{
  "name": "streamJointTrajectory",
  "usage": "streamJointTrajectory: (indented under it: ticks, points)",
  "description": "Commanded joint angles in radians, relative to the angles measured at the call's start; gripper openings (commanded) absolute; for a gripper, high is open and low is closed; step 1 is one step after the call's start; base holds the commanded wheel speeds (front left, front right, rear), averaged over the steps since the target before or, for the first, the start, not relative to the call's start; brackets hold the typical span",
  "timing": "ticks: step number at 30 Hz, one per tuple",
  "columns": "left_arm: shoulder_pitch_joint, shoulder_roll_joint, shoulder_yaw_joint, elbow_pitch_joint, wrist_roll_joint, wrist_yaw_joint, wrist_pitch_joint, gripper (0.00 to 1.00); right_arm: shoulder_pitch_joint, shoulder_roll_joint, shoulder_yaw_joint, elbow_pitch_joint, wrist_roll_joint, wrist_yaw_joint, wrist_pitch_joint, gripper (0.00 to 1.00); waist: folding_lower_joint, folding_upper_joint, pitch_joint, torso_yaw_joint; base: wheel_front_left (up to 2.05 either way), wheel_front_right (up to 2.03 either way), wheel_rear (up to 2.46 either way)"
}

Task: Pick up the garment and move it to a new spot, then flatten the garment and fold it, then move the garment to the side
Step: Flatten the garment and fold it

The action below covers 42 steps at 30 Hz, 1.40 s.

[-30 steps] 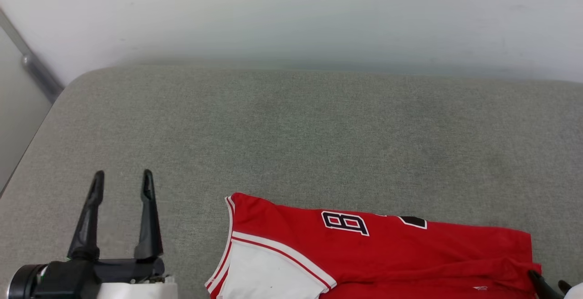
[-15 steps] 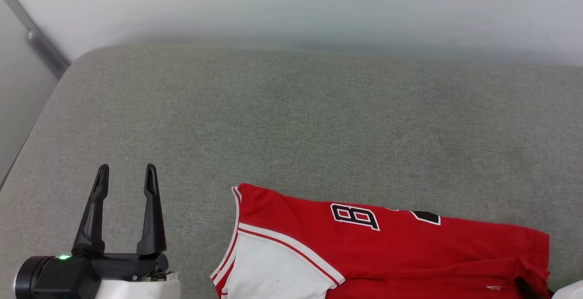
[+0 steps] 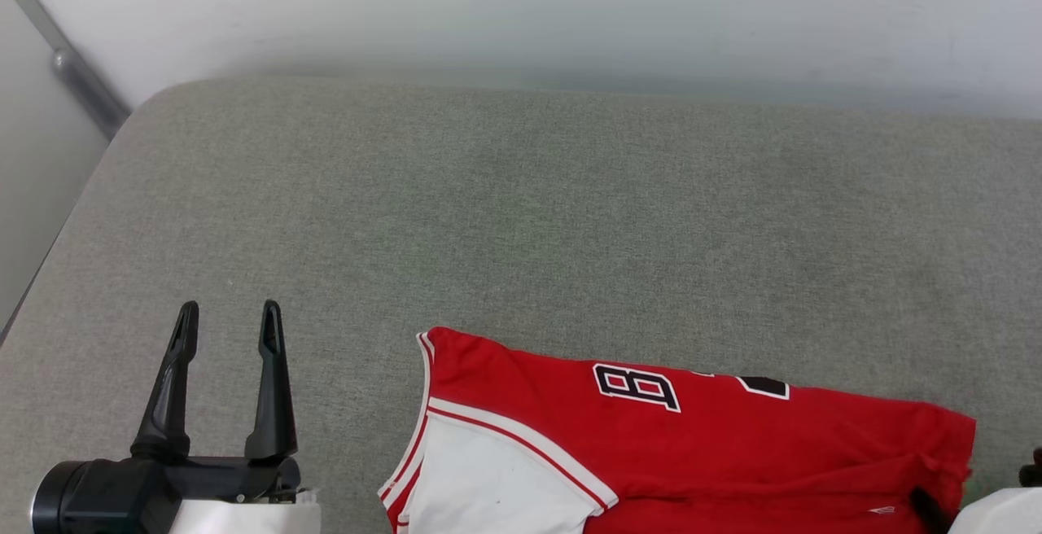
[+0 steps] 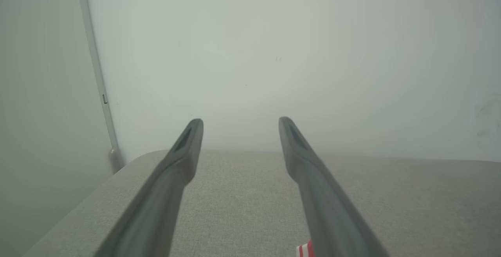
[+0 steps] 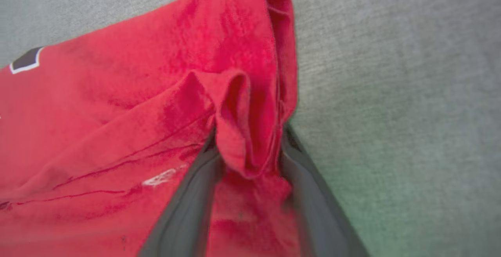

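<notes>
The garment, red with a white sleeve and a black-and-white number, lies folded flat along the near edge of the grey cushion. In the right wrist view my right gripper is closing on a bunched fold of the garment at its right hem, red cloth between the two fingers. One dark finger pokes out of the cloth at the lower right. My left gripper stands open over bare cushion, left of the garment and apart from it. Its fingers hold nothing.
A pale wall rises behind the cushion. A grey metal rail runs down the corner at far left, where the cushion's rounded left edge drops off. Bare cushion stretches behind the garment.
The head camera has shifted slightly. The right gripper's fingers have gone into the garment's right hem, which is now bunched and rumpled. The left gripper has hardly moved.
</notes>
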<state>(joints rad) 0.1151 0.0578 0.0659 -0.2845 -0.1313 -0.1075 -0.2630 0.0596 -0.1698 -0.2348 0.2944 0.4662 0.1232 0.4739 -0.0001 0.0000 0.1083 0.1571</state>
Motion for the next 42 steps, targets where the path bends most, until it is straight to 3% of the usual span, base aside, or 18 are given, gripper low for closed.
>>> streamJointTrajectory:
  ticks: [1,10,22,33,42]
  points:
    - [-0.006,-0.002,0.003,0.003,0.006,-0.006,-0.002,1.0,0.007,0.046,0.043,0.045,0.007,0.013,0.012,0.0,0.0001,0.0,-0.003,-0.003,0.0,0.0,0.0]
    - [0.016,-0.006,0.014,0.012,0.007,-0.016,-0.002,1.0,-0.026,-0.021,-0.056,0.033,-0.004,0.006,-0.09,0.0,0.0001,0.0,-0.029,-0.028,0.0,0.0,0.0]
    - [0.029,-0.008,0.012,0.019,0.004,-0.021,-0.002,1.0,-0.065,-0.079,-0.19,0.042,-0.092,0.007,-0.111,0.0,0.0001,0.0,-0.056,-0.048,0.0,0.0,0.0]
    - [0.048,-0.008,-0.002,0.025,0.0,-0.021,-0.002,1.0,0.004,-0.019,-0.053,-0.156,-0.086,0.007,-0.048,0.0,0.0001,0.0,-0.098,-0.054,0.0,0.0,0.0]
    - [0.073,-0.008,-0.019,0.032,-0.019,-0.012,-0.002,1.0,0.071,0.081,0.094,-0.299,-0.068,0.007,0.026,0.0,0.0001,0.0,-0.13,-0.045,0.0,0.0,0.0]
